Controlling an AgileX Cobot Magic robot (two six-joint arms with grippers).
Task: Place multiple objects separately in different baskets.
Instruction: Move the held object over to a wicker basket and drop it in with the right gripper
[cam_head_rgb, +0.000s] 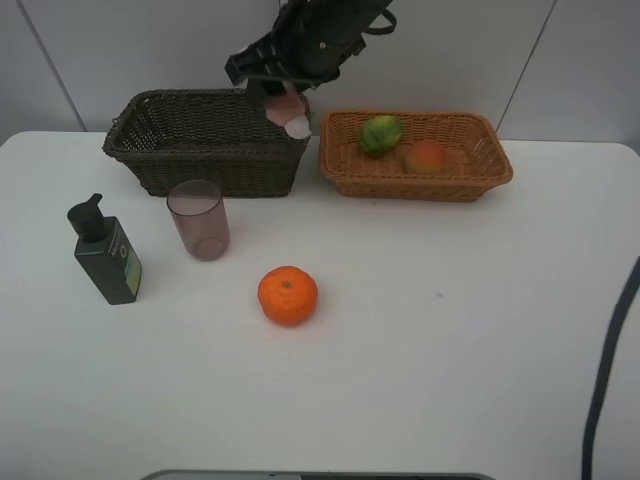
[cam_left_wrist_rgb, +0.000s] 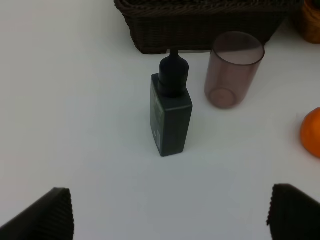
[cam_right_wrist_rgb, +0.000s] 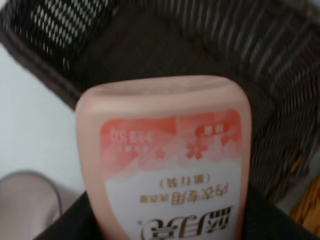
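My right gripper (cam_head_rgb: 283, 98) is shut on the pink lotion bottle (cam_head_rgb: 291, 112) and holds it over the right end of the dark brown basket (cam_head_rgb: 205, 140). The bottle fills the right wrist view (cam_right_wrist_rgb: 165, 160) with the basket (cam_right_wrist_rgb: 200, 45) below it. The green citrus (cam_head_rgb: 381, 134) and the red-yellow fruit (cam_head_rgb: 426, 156) lie in the light tan basket (cam_head_rgb: 415, 180). The orange (cam_head_rgb: 288, 295), mauve cup (cam_head_rgb: 199, 219) and dark green pump bottle (cam_head_rgb: 104, 252) stand on the table. My left gripper (cam_left_wrist_rgb: 170, 212) is open, well above the table, short of the pump bottle (cam_left_wrist_rgb: 171, 110) and cup (cam_left_wrist_rgb: 232, 69).
The white table (cam_head_rgb: 450, 330) runs wide in front of the baskets. A dark cable (cam_head_rgb: 610, 370) hangs at the right edge. The orange also shows at the edge of the left wrist view (cam_left_wrist_rgb: 312, 132).
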